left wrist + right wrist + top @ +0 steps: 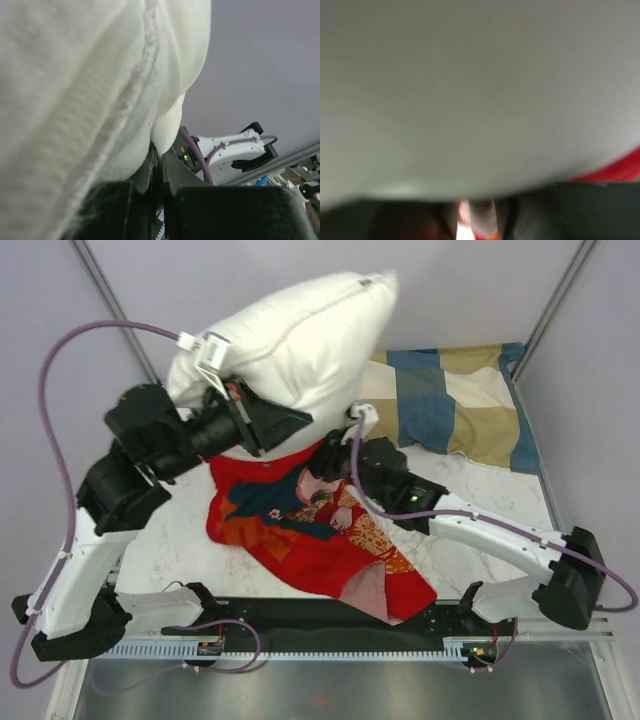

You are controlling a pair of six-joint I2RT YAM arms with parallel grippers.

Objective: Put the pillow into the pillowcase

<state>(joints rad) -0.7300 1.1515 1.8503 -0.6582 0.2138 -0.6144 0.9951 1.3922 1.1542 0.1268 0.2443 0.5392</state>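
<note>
The left gripper [159, 167] is clamped on the raised pillow [300, 330], while the right gripper [476, 220] is opening by the pillowcase [320, 540].

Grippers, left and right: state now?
Left gripper: closed on the plump white fabric pillow.
Right gripper: opening; blurred, red printed fabric pillowcase by it.

I read the pillow [300, 335] as matt white woven cloth with a corded seam. The pillowcase [300, 530] is thin, creased printed fabric. The tabletop [170, 540] looks like smooth pale marble, and the checked pillow [470, 405] is soft, dull cloth.
</note>
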